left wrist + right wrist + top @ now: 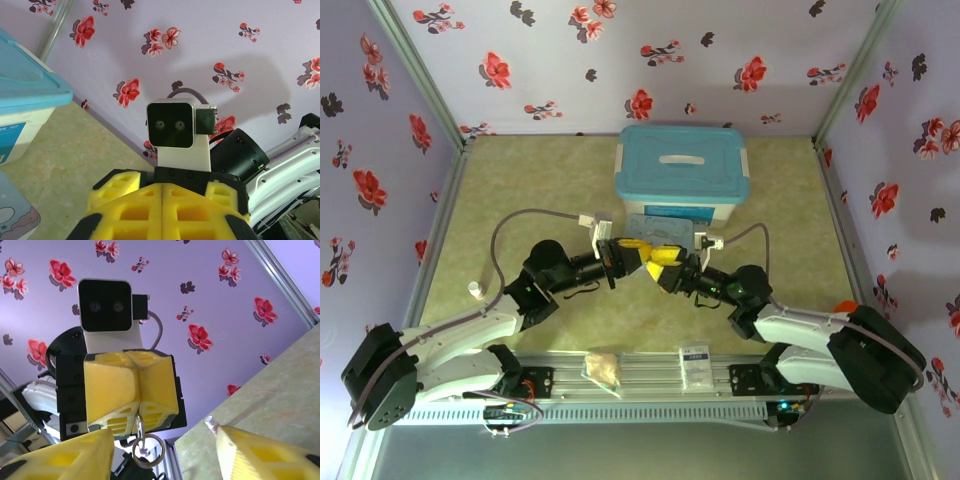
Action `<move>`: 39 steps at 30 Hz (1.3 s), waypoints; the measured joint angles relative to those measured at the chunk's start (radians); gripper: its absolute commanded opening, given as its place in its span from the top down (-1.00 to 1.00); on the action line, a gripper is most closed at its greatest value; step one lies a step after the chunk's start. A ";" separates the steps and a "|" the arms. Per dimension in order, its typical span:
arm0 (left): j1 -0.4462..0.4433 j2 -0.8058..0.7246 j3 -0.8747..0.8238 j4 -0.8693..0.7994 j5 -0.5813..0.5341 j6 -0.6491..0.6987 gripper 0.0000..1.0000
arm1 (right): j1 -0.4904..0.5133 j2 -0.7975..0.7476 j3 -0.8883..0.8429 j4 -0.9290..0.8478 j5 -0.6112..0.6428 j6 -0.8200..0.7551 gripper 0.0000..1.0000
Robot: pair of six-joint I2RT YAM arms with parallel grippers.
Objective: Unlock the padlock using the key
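Top external: the left tool and the right tool meet nose to nose above the pale green counter, just in front of the white plastic box with a blue lid. With the 2 this close, a slightly misjudged move could knock them together and jog whatever is pinched.

Left wrist: the left tool's yellow foam pads are clenched flat together with no gap. From this side, what they grip is hidden.

Right wrist: what looks to be the small, thin, grey metal key is pinched edge-on in the seam of the left tool's pads, and a silvery wire ring dangles below it. The right tool's 2 yellow fingers stand apart, released, with the ring between them but touching neither key nor ring. The hold is on a mere sliver of metal. If the right tool closed on the loose ring instead of the key's body, or tugged against the clenched pads, the key could twist free and drop to the counter. I cannot tell which way its blade points, and a wrong orientation would spoil entry into the tiny brass-gold padlock.
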 measured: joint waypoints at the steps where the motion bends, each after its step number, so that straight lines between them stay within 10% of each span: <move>1: 0.000 0.000 0.000 0.000 0.000 0.000 1.00 | 0.000 0.005 0.003 0.004 0.000 0.001 0.04; 30: 0.002 0.021 0.000 0.013 -0.011 -0.003 0.96 | 0.000 0.023 0.020 0.024 -0.011 0.013 0.92; 35: 0.002 0.016 -0.004 0.011 -0.015 0.001 -0.39 | 0.000 0.023 0.018 0.025 0.000 0.008 0.94; 39: 0.002 -0.041 -0.027 -0.033 -0.098 -0.002 -0.61 | 0.000 0.023 0.013 0.016 0.023 0.003 0.94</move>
